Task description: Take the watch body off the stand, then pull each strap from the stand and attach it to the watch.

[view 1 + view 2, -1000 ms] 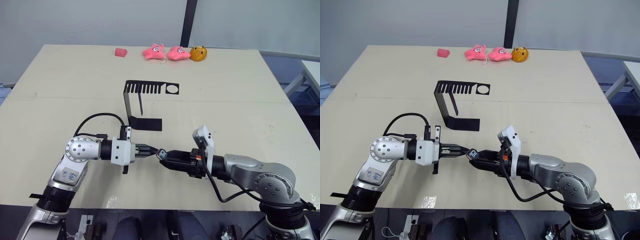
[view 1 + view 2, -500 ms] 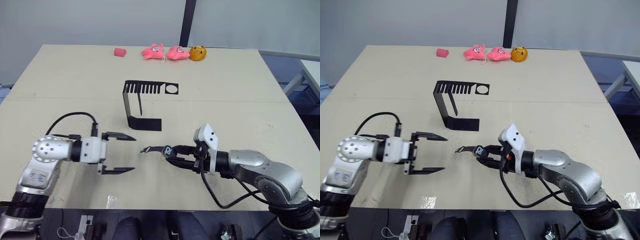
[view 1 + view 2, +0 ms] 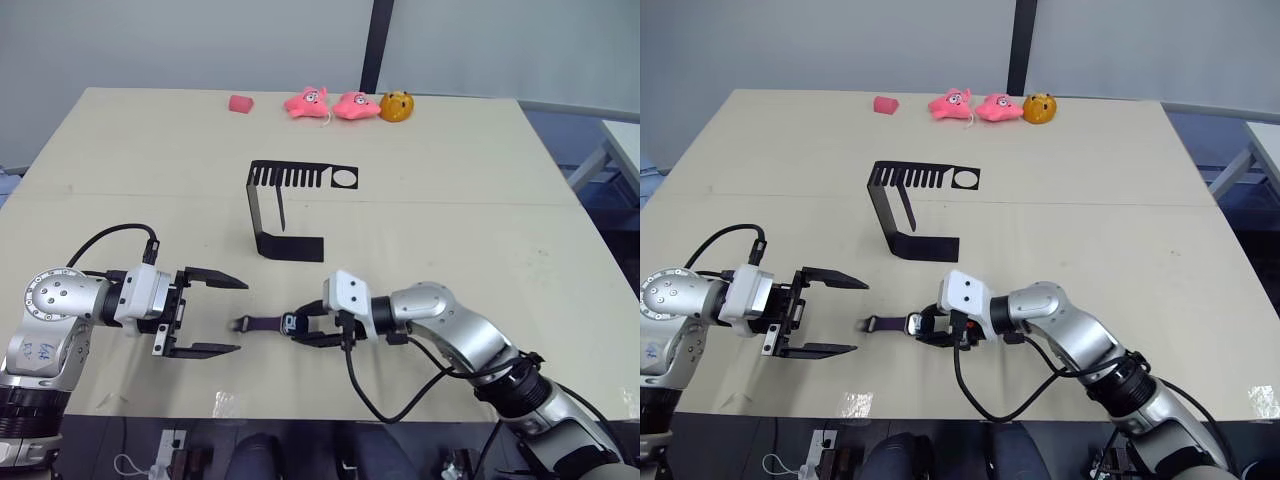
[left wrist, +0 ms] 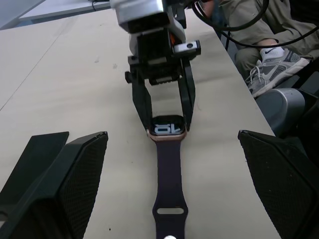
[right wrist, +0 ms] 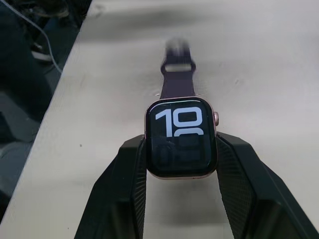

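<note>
My right gripper (image 3: 296, 325) is shut on the watch body (image 5: 181, 137), a rounded-square case whose black screen shows white digits, gripped by its two sides. A dark purple strap (image 3: 258, 323) hangs attached to the case and stretches low over the table toward my left gripper (image 3: 242, 317). That gripper stands wide open a short way off the strap's free end, with nothing between its fingers (image 4: 75, 189). In the left wrist view the watch body (image 4: 167, 130) and strap (image 4: 168, 184) lie straight ahead. Behind them, mid-table, is the black stand (image 3: 290, 210), one strap still hanging from a slot.
Two pink soft toys (image 3: 328, 102), an orange one (image 3: 396, 106) and a small pink block (image 3: 240, 103) lie along the table's far edge. The table's front edge (image 3: 300, 415) runs close under both grippers. A seated person's leg and shoe (image 4: 269, 64) show beyond the table.
My left gripper, shut at the strap beside the watch a second ago, has opened and drawn back to the left. My right gripper has carried the watch and strap leftward and nearer the front edge.
</note>
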### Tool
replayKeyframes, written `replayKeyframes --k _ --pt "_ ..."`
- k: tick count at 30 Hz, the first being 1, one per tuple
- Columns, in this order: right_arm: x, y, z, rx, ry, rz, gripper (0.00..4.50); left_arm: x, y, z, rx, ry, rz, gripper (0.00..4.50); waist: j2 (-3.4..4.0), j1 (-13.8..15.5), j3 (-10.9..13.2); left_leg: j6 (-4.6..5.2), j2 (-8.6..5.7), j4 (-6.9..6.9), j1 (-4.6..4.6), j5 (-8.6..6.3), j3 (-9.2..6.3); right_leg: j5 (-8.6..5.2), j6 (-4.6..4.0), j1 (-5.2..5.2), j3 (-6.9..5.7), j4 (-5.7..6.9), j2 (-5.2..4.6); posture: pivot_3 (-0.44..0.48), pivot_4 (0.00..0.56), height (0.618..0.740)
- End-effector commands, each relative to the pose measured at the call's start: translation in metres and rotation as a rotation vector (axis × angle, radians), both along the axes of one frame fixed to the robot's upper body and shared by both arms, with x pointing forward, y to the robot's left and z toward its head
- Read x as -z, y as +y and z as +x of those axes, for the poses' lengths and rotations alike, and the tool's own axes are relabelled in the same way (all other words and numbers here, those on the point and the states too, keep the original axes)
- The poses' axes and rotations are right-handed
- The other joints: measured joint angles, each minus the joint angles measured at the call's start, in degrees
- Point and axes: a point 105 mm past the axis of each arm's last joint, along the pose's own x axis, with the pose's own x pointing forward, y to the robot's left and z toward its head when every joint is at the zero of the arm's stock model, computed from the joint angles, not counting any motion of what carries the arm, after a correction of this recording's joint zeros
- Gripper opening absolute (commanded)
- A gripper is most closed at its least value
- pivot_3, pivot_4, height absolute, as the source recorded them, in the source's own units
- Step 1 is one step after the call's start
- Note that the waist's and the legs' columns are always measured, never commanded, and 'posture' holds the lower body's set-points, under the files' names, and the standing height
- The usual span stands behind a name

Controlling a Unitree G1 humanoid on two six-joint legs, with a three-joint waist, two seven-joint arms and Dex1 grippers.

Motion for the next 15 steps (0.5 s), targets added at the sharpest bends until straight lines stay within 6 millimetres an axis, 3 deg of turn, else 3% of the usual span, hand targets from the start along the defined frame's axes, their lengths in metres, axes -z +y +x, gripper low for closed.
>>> replayKeyframes --k 1,12,13,15 --pt "-0.005 -0.001 -0.001 -0.042 -0.052 -0.027 1.49 -0.005 0.002 -0.001 -0.001 -0.037 0.0 4.5 0.0 0.0 0.0 0.0 0.0 0.0 0.01 0.0 0.0 0.0 0.0 0.0 0.0 0.02 0.0 0.0 0.15 0.74" --pt "0.004 -0.019 -0.002 -0.028 -0.037 -0.107 1.49 -0.001 -0.003 -0.001 -0.004 -0.035 -0.007 4.5 0.0 -0.26 0.0 -0.03 0.02 -0.02 0.03 -0.01 -0.01 -0.04 -0.07 -0.02 -0.02 0.08 0.02 0.0 0.15 0.74" --pt "0.004 -0.02 -0.002 -0.026 -0.04 -0.108 2.58 0.0 -0.003 -0.001 -0.004 -0.035 -0.007 4.5 0.0 -0.25 0.0 -0.03 0.02 -0.02 0.03 -0.01 -0.01 -0.04 -0.07 -0.02 -0.02 0.07 0.02 0.0 0.15 0.74" --pt "-0.003 -0.031 -0.005 -0.041 -0.066 -0.11 3.36 0.0 -0.003 0.001 -0.013 -0.037 -0.008 4.5 0.0 -0.2 0.0 -0.03 0.02 -0.02 0.03 -0.01 -0.02 -0.04 -0.07 -0.02 -0.02 0.07 0.02 0.0 0.15 0.74"
